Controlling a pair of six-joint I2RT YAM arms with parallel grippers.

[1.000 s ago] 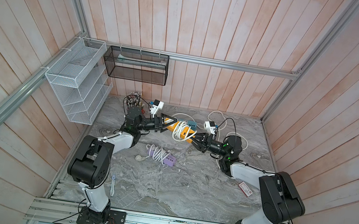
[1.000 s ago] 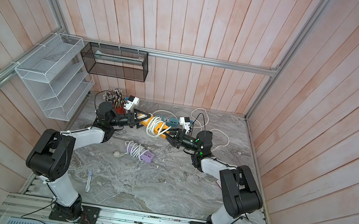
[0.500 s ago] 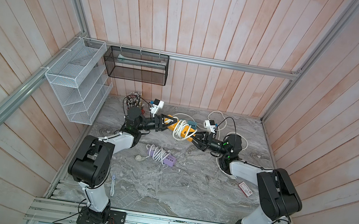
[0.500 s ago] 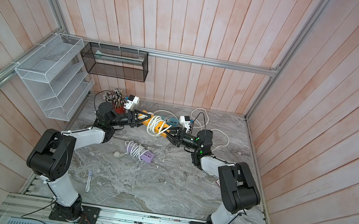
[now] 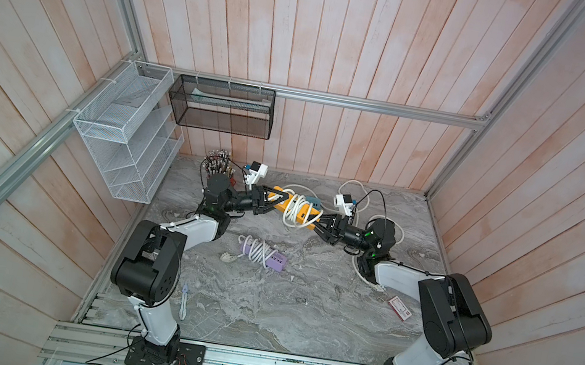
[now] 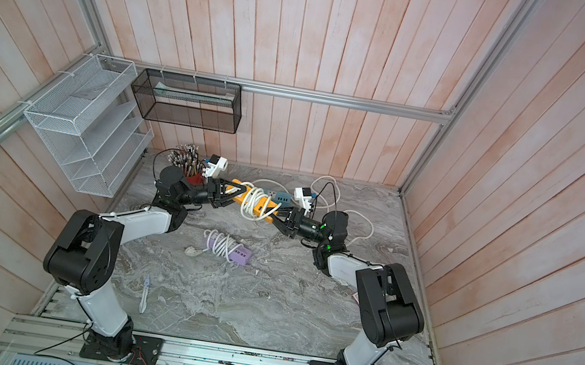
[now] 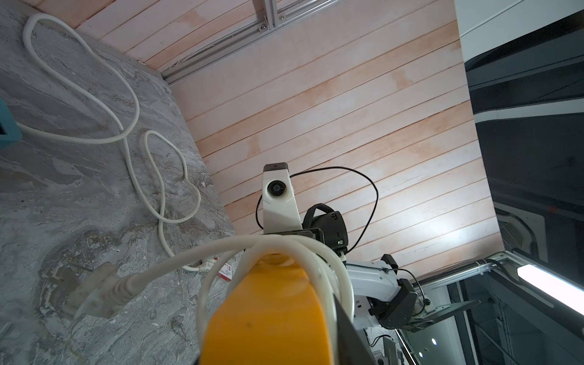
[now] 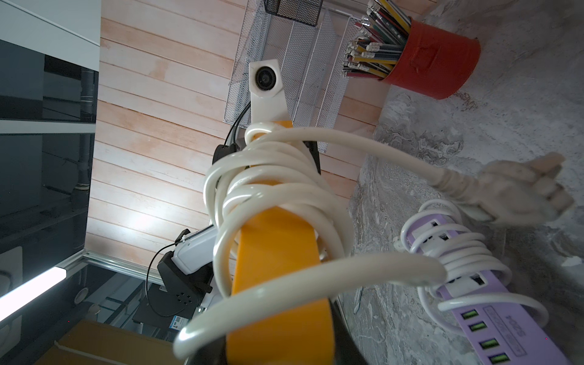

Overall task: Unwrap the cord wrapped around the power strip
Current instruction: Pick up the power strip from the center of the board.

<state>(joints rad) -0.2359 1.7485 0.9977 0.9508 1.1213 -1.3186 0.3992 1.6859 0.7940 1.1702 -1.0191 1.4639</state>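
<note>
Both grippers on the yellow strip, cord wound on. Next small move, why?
Probably open the right gripper and take the plug: the left gripper grips the yellow power strip too, and the plug hangs free of the cord coils.

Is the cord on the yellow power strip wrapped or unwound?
Wrapped. Several loops of white cord circle the yellow power strip; only the plug end hangs free.

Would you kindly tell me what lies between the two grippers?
The orange power strip, its white cord coiled round the middle, spans from the left gripper to the right gripper; both top views show it.
</note>
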